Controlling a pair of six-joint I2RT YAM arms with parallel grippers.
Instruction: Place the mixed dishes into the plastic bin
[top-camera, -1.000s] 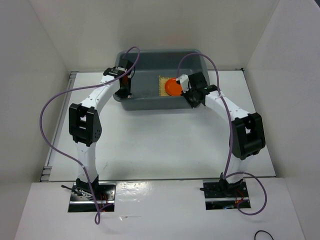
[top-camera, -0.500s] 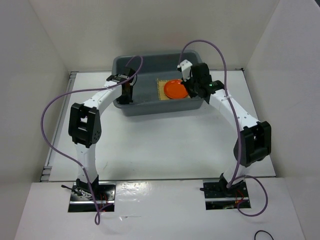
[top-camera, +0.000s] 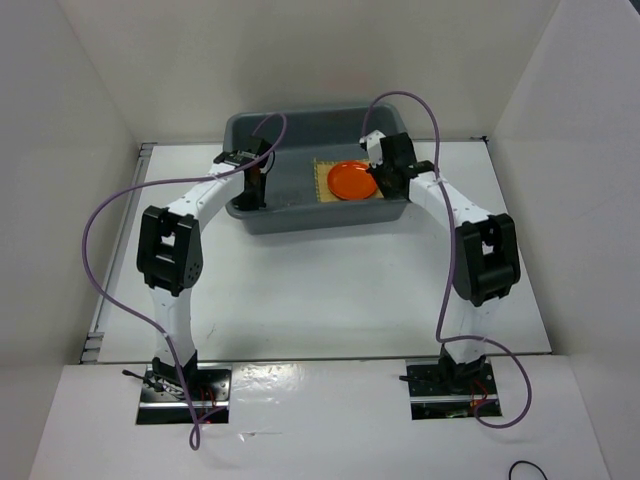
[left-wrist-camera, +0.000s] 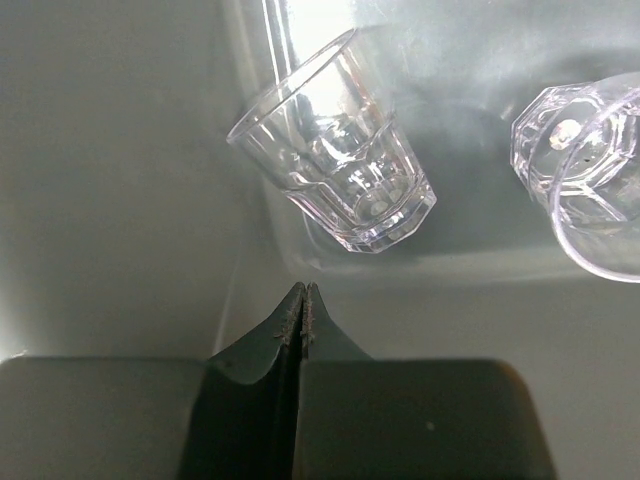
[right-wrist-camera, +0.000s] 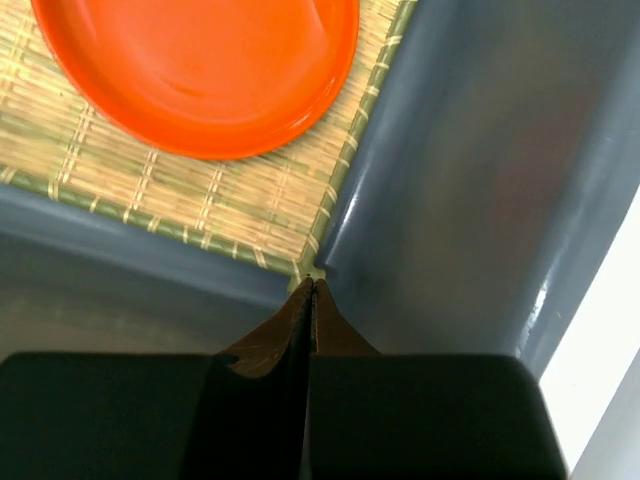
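Observation:
The blue-grey plastic bin (top-camera: 320, 216) stands at the back of the table. A yellow woven mat (top-camera: 323, 178) lies flat in its right half with the orange plate (top-camera: 352, 180) on it. My right gripper (top-camera: 383, 189) is shut inside the bin. In the right wrist view its tips (right-wrist-camera: 310, 285) are above the mat's (right-wrist-camera: 240, 210) near corner, beside the bin wall (right-wrist-camera: 470, 200) and below the plate (right-wrist-camera: 200, 70). My left gripper (top-camera: 253, 193) is shut and empty over the bin's left end (left-wrist-camera: 302, 292). One clear cup lies on its side and another stands upright just ahead. The black dish is out of view.
White walls enclose the table on the left, the back and the right. A purple cable loops above each arm (top-camera: 100, 215) (top-camera: 420, 105). The bin's rim and walls close in round both grippers.
The bin has shifted a little to the front and left. The right arm's elbow has swung, while its gripper stays by the mat's right side. The left gripper has shifted slightly with the bin.

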